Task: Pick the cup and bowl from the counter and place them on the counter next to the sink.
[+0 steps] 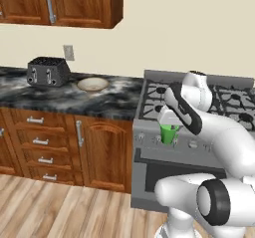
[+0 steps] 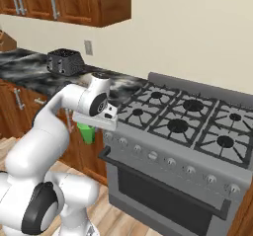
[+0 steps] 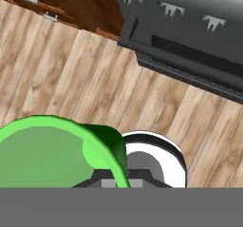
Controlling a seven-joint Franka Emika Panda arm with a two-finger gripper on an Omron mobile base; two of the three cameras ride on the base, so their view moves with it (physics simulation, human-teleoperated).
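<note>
The gripper clamps the rim of a small bright green handleless cup, held upright in front of the grey gas stove.

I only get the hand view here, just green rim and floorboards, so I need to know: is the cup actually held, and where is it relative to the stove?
Observer: Yes. The gripper is shut on the cup, which hangs in the air in front of the stove, around its knob panel.
Operator: And the bowl, is it moved yet?
Observer: No. The bowl sits on the counter, to the right of a dark toaster.
Operator: Any sink in sight?
Observer: I can't see one in either base view; the right base view shows stove burners running to the right.
</note>
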